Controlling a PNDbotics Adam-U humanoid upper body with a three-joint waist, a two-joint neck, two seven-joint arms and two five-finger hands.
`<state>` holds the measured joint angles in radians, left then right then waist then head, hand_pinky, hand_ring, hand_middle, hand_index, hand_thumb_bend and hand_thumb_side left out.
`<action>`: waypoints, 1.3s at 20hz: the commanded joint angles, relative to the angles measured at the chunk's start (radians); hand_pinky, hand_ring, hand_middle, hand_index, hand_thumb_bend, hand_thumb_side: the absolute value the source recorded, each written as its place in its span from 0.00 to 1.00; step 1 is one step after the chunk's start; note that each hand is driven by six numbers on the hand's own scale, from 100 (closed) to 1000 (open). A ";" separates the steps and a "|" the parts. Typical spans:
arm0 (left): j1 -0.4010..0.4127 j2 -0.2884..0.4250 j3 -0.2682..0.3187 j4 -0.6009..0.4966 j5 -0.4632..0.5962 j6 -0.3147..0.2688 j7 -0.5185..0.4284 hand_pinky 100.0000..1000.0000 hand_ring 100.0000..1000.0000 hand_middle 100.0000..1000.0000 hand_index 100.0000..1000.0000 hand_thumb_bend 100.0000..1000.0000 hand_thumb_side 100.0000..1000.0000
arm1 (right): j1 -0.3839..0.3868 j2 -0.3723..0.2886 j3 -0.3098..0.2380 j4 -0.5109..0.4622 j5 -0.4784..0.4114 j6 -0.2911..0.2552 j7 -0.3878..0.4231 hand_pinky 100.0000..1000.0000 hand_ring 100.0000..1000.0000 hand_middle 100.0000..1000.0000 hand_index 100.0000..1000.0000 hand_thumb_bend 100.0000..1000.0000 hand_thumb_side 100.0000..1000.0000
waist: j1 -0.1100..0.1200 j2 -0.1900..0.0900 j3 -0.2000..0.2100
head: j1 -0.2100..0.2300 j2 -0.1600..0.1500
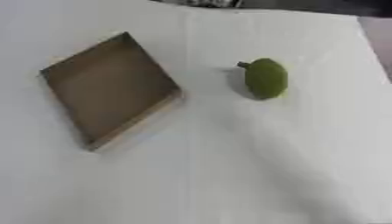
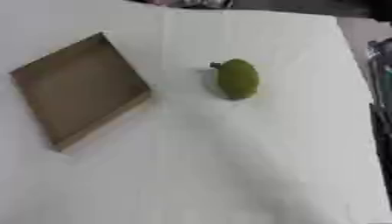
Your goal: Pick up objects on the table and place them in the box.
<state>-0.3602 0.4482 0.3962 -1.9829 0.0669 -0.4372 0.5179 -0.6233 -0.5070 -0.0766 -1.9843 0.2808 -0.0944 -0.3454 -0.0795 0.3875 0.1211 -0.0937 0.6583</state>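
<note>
Fruit waiting beside box, no robot hands showing.
Smooth green oval fruit may roll; hold its middle, near shallow brown cardboard box.

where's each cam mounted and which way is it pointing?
Left eye view: in the head, looking down at the white table; brown box left, green fruit right; no arm or hand shows.
Right eye view: beside it, same downward look, scene shifted leftward; no hand either.
Shared: box, fruit, table.

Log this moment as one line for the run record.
box: empty, table's left | green fruit: on white table, right of box, apart | hands: not in view | placed: none
</note>
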 commanded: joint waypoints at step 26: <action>0.004 0.045 0.000 -0.017 -0.004 -0.004 -0.009 0.73 0.74 0.65 0.82 0.00 0.63 | 0.001 -0.154 0.014 -0.016 0.034 0.096 0.025 0.76 0.62 0.61 0.80 0.00 0.41 | 0.005 -0.016 -0.015 | 0.008 -0.017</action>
<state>-0.3526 0.4565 0.3956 -1.9829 0.0666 -0.4390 0.5119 -0.6135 -0.6061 -0.0607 -1.9843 0.3023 -0.0183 -0.3262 -0.0795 0.3884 0.1070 -0.0881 0.6503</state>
